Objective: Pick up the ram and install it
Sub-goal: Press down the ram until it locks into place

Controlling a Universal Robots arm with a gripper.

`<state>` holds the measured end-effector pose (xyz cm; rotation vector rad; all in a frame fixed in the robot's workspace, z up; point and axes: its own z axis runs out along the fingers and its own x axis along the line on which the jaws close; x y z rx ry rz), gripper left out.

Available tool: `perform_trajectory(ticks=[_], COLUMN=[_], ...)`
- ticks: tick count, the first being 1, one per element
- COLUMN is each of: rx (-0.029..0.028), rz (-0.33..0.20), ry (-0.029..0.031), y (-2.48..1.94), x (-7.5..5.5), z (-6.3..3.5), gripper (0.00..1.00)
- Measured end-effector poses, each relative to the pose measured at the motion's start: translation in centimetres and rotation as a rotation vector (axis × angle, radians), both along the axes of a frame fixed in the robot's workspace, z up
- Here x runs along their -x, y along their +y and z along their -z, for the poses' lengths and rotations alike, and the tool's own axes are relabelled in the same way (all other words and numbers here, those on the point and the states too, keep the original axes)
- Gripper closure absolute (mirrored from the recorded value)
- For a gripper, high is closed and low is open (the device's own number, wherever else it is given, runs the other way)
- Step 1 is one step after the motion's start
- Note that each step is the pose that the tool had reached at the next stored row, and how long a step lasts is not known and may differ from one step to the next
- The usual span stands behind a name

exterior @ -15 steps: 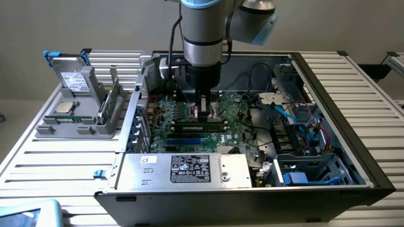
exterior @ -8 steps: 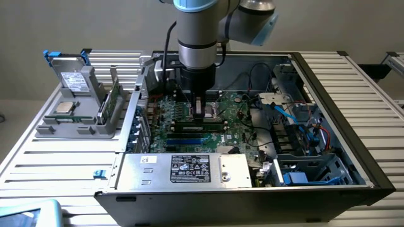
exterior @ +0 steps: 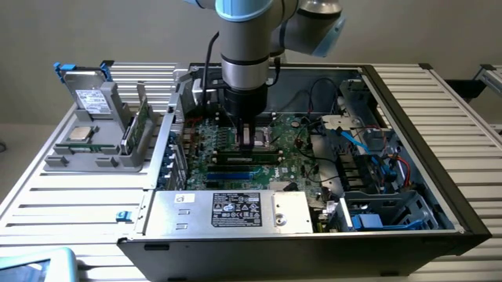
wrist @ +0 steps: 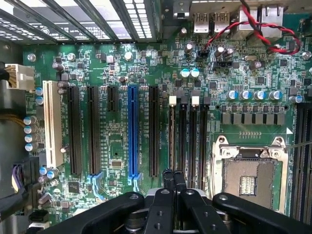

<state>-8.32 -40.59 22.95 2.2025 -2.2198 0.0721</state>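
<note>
Gripper [exterior: 249, 143] pressed together, down over motherboard [wrist: 117, 73] at memory slots [wrist: 187, 141]. Ram [exterior: 249, 155] lying in slot just at 6 o'clock of fingertips, seemingly seated. Risk: uneven downward push leaving one end unlatched or stressing board.

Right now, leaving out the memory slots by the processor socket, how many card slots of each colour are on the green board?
White slots: 1
Blue slots: 1
Black slots: 4
Total: 6
</note>
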Motion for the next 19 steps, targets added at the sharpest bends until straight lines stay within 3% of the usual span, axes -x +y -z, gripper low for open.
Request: perform_trajectory(ticks=[9, 14, 19], rx=[-0.0005, -0.0002, 0.0000], rz=[0.000, 0.000, 0.000], ry=[-0.0002, 0.0000, 0.0017], y=[0.02, 0.01, 0.02], x=[0.0, 0.0, -0.6], z=[0.31, -1.81, -2.91], gripper=[0.89, 0.89, 0.89])
